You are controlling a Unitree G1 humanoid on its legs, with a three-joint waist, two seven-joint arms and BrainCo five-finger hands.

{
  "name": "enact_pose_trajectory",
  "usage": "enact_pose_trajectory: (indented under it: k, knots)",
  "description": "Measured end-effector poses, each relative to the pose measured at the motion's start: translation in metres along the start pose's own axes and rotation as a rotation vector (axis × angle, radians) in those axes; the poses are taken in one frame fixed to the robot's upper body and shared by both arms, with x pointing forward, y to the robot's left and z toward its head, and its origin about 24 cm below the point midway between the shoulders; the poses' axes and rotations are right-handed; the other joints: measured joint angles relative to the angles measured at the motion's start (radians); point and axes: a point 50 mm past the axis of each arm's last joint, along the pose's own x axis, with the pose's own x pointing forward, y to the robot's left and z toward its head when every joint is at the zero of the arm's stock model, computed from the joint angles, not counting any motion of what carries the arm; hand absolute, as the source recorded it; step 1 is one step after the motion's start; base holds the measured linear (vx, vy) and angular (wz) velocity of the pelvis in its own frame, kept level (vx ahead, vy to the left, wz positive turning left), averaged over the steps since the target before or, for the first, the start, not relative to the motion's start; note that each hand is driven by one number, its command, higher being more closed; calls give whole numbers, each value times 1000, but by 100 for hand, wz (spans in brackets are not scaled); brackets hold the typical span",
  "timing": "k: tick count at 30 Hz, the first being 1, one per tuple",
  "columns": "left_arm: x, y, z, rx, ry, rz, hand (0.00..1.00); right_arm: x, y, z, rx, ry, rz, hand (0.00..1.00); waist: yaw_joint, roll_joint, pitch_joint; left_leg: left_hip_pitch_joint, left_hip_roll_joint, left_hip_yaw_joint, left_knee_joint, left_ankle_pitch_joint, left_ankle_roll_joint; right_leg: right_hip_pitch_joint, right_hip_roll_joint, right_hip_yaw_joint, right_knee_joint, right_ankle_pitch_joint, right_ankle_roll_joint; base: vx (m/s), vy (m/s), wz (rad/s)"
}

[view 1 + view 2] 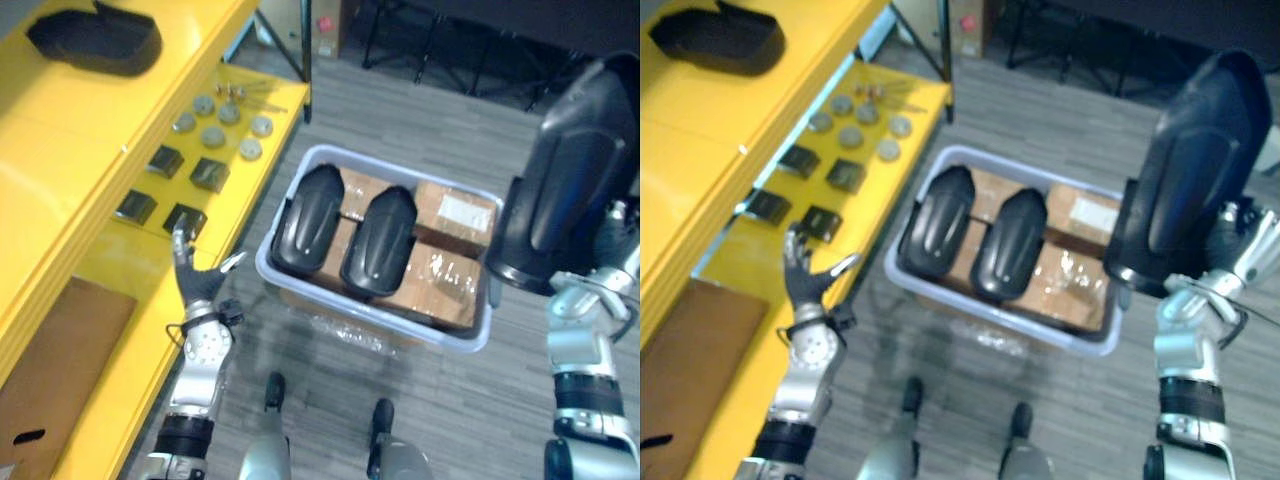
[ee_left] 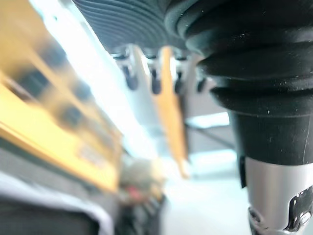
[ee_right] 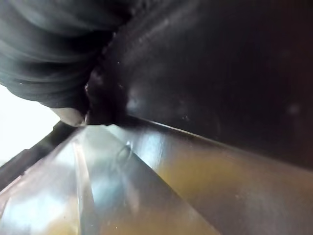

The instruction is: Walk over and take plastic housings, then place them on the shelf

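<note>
Up at right, black housing (image 1: 575, 170) held in right robot hand (image 1: 600, 285). Left robot hand (image 1: 197, 280) spread open beside yellow shelf (image 1: 100, 130). Two more housings (image 1: 308, 220) in bin (image 1: 440, 335).

The left hand (image 1: 197, 280) is raised above its upright forearm, fingers straight and spread, thumb out sideways; the right hand (image 1: 1240, 250) is lifted above its vertical forearm.

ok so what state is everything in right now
left hand: open, empty, by the yellow shelf
held housing: up clear of the bin, at the right hand
left bin housing: lying on boxes
right bin housing: lying beside it
top-shelf housing: lying on the shelf
</note>
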Motion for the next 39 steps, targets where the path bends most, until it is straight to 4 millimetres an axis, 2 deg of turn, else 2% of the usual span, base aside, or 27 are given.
enact_pose_trajectory:
  k: [2,5,10,15,21,27,35,36,39]
  knots:
    - [-5,-19,-1,-73,29,-123,0,-7,7,20,31,-88,40,100,-5,-1,-29,23,3,6,-1,-4,0,20,3,5,-6,0,0,7,-17,-10]
    - [-13,-38,-4,-151,68,-248,0,-18,14,36,68,-141,86,100,-7,-1,-43,52,6,25,-7,-8,-1,39,4,13,-6,-1,0,-43,-8,-13]
    - [-28,-65,-6,-282,136,-411,0,-45,29,52,125,-163,176,100,-13,0,-80,67,4,33,-8,-15,2,48,2,25,-9,-7,3,-84,12,-7]
    - [-46,-89,-15,-313,215,-512,0,-70,41,64,173,-198,274,100,-12,-8,-129,68,6,27,-8,-16,4,64,6,28,-38,2,8,-37,-2,1]
    - [-55,-99,-26,-304,286,-548,0,-82,48,77,219,-231,317,100,-8,-18,-137,66,7,27,-8,-15,1,64,7,29,-39,8,13,0,0,0]
    - [-52,-113,-21,-299,280,-605,0,-98,57,92,262,-258,379,100,4,-24,-141,65,7,26,-8,-14,0,66,8,29,-39,11,9,0,0,0]
    - [-52,-114,-31,-278,335,-572,0,-112,61,106,301,-295,427,100,5,-32,-146,68,7,24,-8,-14,0,72,8,27,-40,10,8,-4,0,0]
    - [-52,-114,-32,-277,336,-569,100,-112,61,106,302,-297,428,100,5,-33,-147,68,7,24,-8,-14,0,73,9,27,-40,10,8,-41,-1,1]
    - [-53,-113,-35,-298,366,-550,100,-118,62,107,303,-303,448,100,5,-47,-156,68,8,25,-8,-14,0,73,9,27,-43,9,7,0,0,0]
